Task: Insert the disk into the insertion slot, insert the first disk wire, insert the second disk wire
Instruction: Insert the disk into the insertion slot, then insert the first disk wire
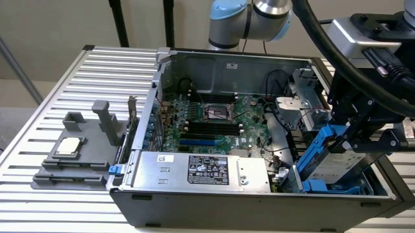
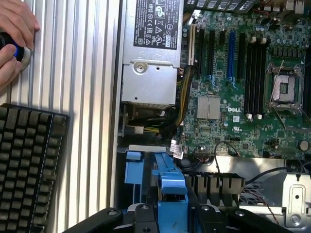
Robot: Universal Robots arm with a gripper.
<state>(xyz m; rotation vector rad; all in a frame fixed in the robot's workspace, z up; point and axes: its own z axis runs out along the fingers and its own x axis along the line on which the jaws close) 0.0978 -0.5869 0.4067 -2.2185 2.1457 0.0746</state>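
You've got the silver-and-pale-blue jointed robot arm (image 1: pixel 253 17) reaching over from the top of the exterior view, wrist low at that view's right. The black two-finger gripper (image 1: pixel 345 141) points down, slightly tilted, jaws clamped on the blue-framed silver-grey metal disk (image 1: pixel 337 162). In the wrist view a bare hand (image 2: pixel 17 24) has its fingers curled round a small dark round object (image 2: pixel 12 51).

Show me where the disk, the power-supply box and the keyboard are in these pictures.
disk (image 1: pixel 341 165): exterior view, on its labelled face.
power-supply box (image 1: pixel 207 170): exterior view, on its printed label.
keyboard (image 2: pixel 29 165): wrist view, on its keys.
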